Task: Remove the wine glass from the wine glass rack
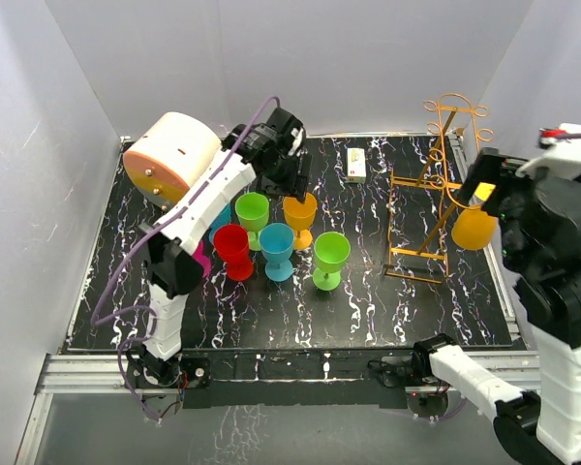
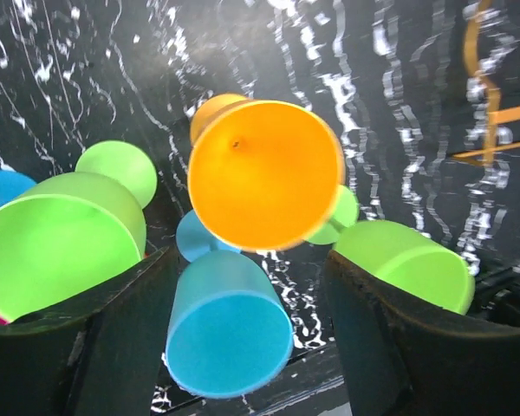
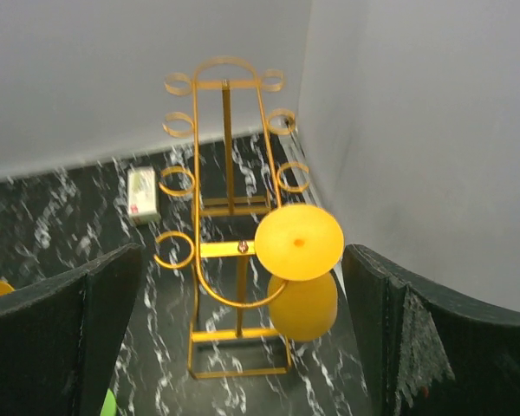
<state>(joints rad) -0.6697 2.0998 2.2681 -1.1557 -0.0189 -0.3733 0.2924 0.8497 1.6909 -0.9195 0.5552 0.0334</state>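
Note:
The wine glass rack [image 1: 434, 189] is a tall orange-gold wire frame at the back right; it also shows in the right wrist view [image 3: 225, 173]. A yellow wine glass [image 1: 474, 229] hangs upside down from the rack's near right loop, its round foot [image 3: 299, 241] on top and its bowl [image 3: 303, 308] below. My right gripper [image 1: 481, 186] is open and empty, just above and in front of this glass, with its fingers [image 3: 433, 338] apart on either side. My left gripper [image 1: 289, 174] is open and empty above an orange glass [image 2: 264, 173].
Several plastic glasses stand mid-table: orange [image 1: 300, 215], green [image 1: 253, 215], green [image 1: 330, 258], blue [image 1: 277, 248], red [image 1: 234, 250]. A cream-and-orange drum [image 1: 169, 155] sits at the back left. A small white box [image 1: 356, 165] lies near the rack. The right wall is close beside the rack.

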